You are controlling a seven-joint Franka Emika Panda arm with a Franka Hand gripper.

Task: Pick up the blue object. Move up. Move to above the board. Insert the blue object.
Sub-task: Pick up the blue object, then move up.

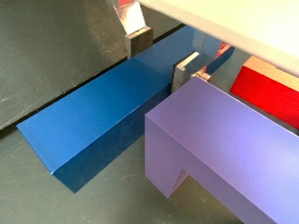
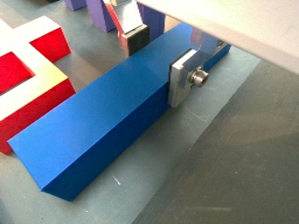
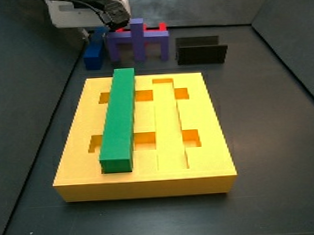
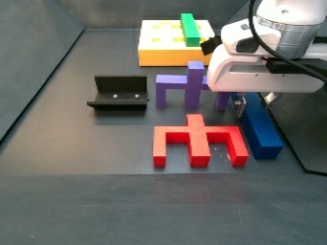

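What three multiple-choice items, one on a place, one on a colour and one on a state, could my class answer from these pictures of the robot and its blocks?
1. Where is the green bar?
A. In a groove of the board
B. On the floor beside the fixture
C. Between the fingers

2. What colour is the comb-shaped block beside the blue object?
A. Yellow
B. Red
C. Black

3. How does the gripper stand?
A. Raised high above the board
B. Holding the purple block
C. Down at the blue object, one finger on each long side

Answers:
1. A; a side view shows it lying along the yellow board's groove.
2. B; a side view shows it red.
3. C; both wrist views show the silver fingers flanking the bar, which lies on the floor.
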